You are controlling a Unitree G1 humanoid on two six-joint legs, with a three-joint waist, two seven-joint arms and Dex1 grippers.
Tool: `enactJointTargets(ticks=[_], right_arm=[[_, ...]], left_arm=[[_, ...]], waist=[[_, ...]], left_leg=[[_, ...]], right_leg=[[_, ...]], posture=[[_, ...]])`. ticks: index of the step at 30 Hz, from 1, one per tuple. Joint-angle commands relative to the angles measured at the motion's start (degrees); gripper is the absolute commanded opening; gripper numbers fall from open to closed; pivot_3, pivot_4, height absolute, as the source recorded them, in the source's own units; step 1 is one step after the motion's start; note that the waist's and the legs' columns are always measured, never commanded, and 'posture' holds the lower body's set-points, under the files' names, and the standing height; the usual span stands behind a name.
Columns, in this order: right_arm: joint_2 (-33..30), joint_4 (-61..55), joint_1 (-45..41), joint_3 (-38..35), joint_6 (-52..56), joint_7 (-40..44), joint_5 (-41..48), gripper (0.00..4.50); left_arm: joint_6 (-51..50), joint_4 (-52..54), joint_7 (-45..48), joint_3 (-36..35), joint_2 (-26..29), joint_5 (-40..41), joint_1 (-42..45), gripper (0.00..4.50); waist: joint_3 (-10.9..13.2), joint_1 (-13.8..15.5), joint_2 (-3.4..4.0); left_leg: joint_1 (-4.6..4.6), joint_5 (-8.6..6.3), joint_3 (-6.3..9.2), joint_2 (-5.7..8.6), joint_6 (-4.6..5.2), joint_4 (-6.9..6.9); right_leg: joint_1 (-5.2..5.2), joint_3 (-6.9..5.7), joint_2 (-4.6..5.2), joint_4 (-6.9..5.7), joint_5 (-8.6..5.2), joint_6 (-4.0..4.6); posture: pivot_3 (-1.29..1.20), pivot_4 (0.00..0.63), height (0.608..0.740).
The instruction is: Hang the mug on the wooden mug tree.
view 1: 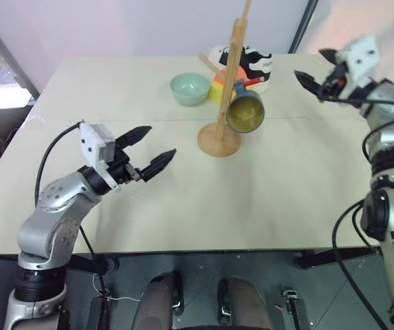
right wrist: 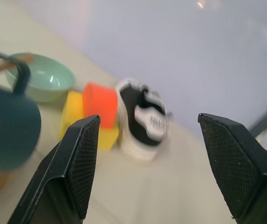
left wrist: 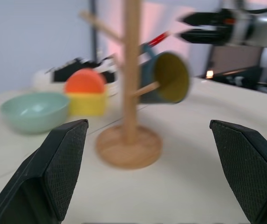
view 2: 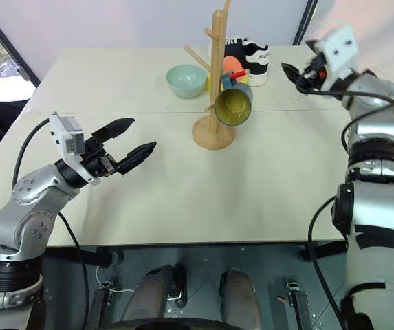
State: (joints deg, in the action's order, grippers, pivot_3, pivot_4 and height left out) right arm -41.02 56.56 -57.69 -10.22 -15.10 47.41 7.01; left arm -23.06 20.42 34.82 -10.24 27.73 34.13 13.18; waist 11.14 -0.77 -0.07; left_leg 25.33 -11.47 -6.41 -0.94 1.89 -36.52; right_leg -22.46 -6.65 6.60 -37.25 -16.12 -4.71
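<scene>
Dark teal-blue ceramic mug [view 1: 246,111] hangs on a peg of the tall light-wood mug tree [view 1: 222,124], upper centre. Left gripper [view 1: 151,151] gapes wide and empty at centre left. Right gripper [view 1: 311,74], upper right, is parted and empty too.

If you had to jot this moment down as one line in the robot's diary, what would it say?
mug: hanging on wooden mug tree peg | right gripper: open, empty, well right of tree | left gripper: open, empty, above table

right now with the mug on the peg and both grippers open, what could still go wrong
1. The mug hangs by its handle on a low peg of the wooden mug tree, tilted mouth-outward; a knock might slide it off.
2. The right gripper is open and well off to the right of the tree; a careless return could clip a peg or the mug.
3. The bowl and blocks crowd the base behind.
</scene>
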Motion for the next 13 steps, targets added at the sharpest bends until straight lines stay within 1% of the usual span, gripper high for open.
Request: enactJointTargets(ticks=[1, 4, 6, 9, 13], right_arm=[[2.90, -13.45, 12.77, -3.43, 5.90, 0.72, 6.52, 3.47], [6.89, -25.28, 23.58, -4.07, 11.31, -0.87, 10.28, 3.47], [9.48, -31.42, 28.44, -3.98, 14.35, -2.09, 12.00, 3.47], [12.06, -37.94, 32.65, -3.19, 17.86, -3.60, 13.32, 3.47], [13.39, -41.99, 34.43, -2.57, 21.10, -5.16, 14.06, 3.47]], left_arm=[[3.87, -4.39, -4.09, -1.99, -2.20, -4.33, -2.93, 4.50], [7.22, -8.39, -6.58, -2.03, -4.50, -7.59, -4.98, 4.50], [8.83, -10.76, -7.87, -2.03, -5.71, -9.32, -5.92, 4.50], [11.20, -13.01, -9.69, -1.77, -6.65, -12.13, -6.80, 4.50], [12.85, -13.87, -9.83, -1.99, -7.15, -12.78, -7.46, 4.50]], waist=[[-0.01, -0.09, 0.02], [0.01, -0.22, 0.05], [0.04, -0.17, 0.12], [0.04, -0.04, 0.12], [0.03, 0.03, 0.11]], left_leg=[[-0.01, 0.00, 0.00, -0.01, 0.00, 0.00], [0.02, -0.07, -0.02, -0.02, 0.15, 0.03], [0.05, -0.14, -0.02, -0.03, 0.26, 0.04], [0.05, -0.18, 0.00, -0.04, 0.16, 0.01], [0.04, -0.18, 0.02, -0.05, 0.13, -0.01]], right_leg=[[0.01, 0.00, 0.00, -0.01, 0.00, 0.00], [-0.08, 0.02, 0.00, -0.08, 0.00, -0.01], [-0.18, 0.03, 0.01, -0.16, 0.02, 0.02], [-0.19, 0.03, 0.02, -0.18, 0.07, 0.08], [-0.18, 0.04, 0.06, -0.05, 0.19, 0.15]], posture=[[0.00, 0.150, 0.735], [0.00, 0.150, 0.735], [0.00, 0.150, 0.735], [0.00, 0.150, 0.735], [0.00, 0.150, 0.735]])
